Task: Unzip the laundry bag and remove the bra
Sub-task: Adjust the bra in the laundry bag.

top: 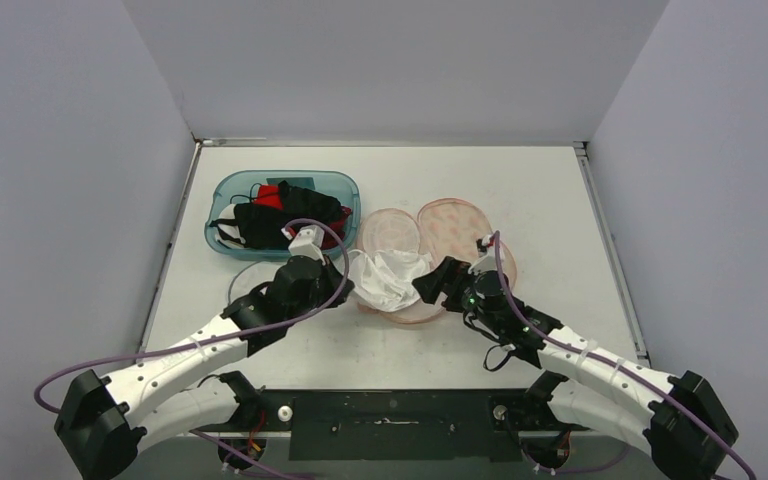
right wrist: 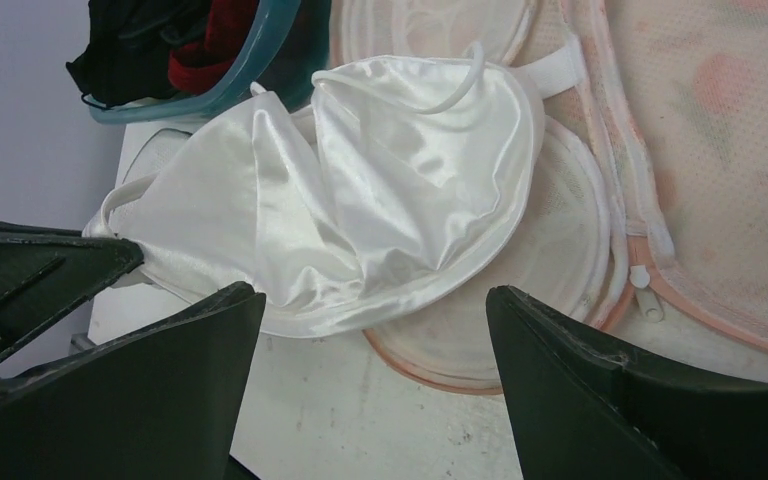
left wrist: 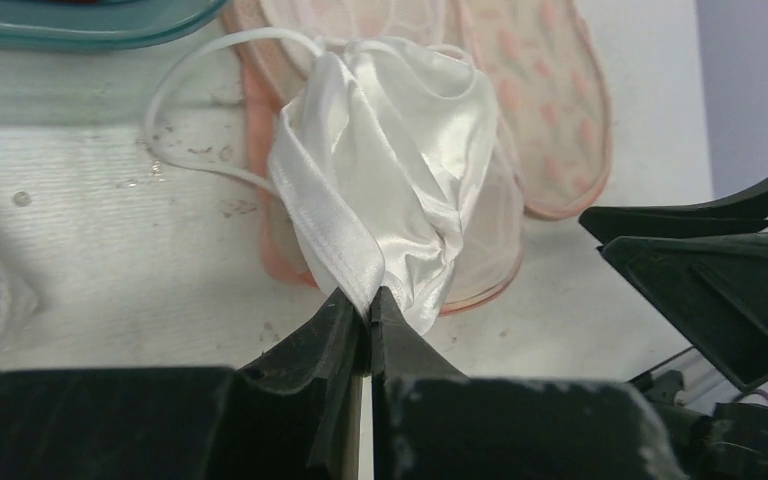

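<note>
My left end effector (left wrist: 370, 300) is clamped on a folded edge of the one white bra (left wrist: 390, 170), its fingers pressed together with satin pinched between them. The cloth covers the very tips, so I cannot tell how deep the bite goes. My right end effector (right wrist: 375, 300) stands with its fingers wide apart and nothing between them, just short of the bra's other side.

The bra lies bunched between my two end effectors, draped over the near part of the one pink mesh bag (top: 455, 225), which lies open. That part of the bag is mostly hidden under the satin. Beyond the bra I count two rounded panels in the top view. One zip pull (right wrist: 643, 285) shows just right of my right end effector.

Beyond my left end effector sits one teal bin (top: 335, 185) on the worktop (top: 540, 190). It holds dark and red clothes (top: 280, 215), too tangled to count, and both wrist views cut the bin off.
</note>
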